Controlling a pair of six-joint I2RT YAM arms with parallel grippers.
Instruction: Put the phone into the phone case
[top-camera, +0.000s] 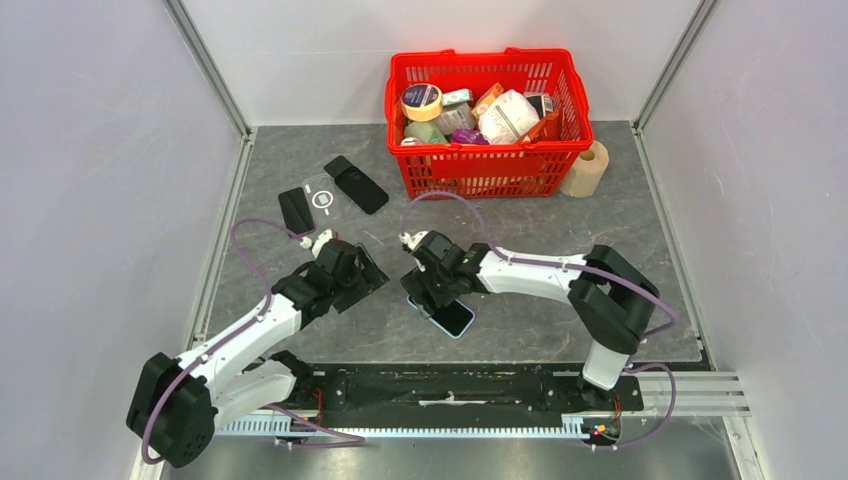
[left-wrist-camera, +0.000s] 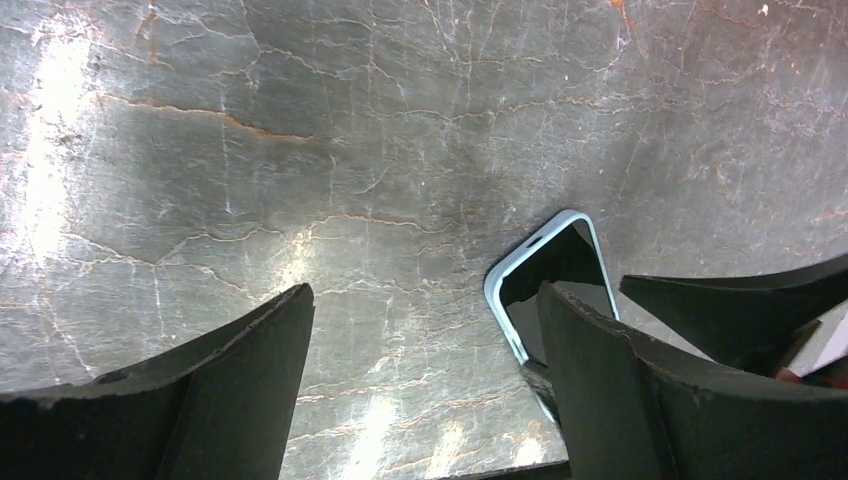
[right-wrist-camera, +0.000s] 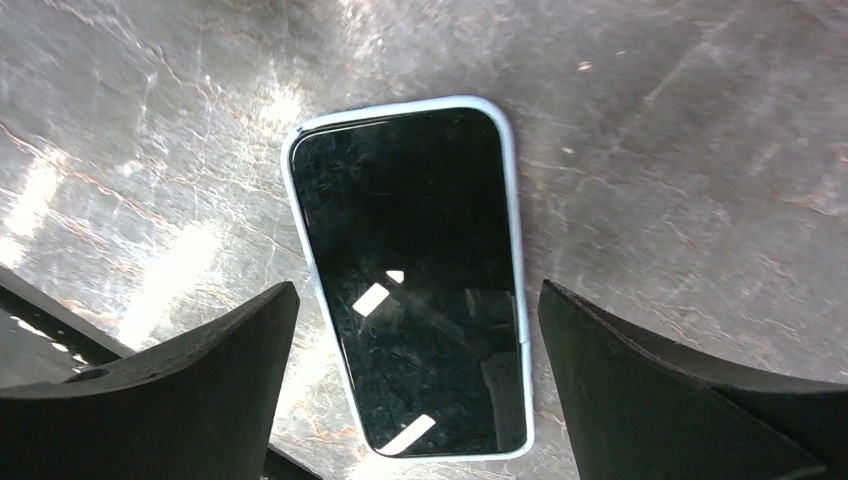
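Lying screen-up on the grey marbled surface (right-wrist-camera: 650, 150), the phone (right-wrist-camera: 410, 280) is a glossy black slab sitting in a pale blue case (right-wrist-camera: 400, 110). The right hand (right-wrist-camera: 418, 300) hovers over it, wide open and empty. The left hand (left-wrist-camera: 425, 295) is just beside it, same deal. Labels in the red basket (top-camera: 480, 172) are too small to read.

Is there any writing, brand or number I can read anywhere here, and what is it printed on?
Nothing here can be read.
Packets in the red basket: printed labels, too small and blurred to read.
Phone with the pale blue rim: dark screen, only glare, no writing.
Clear case at the back: a white ring mark, no letters.
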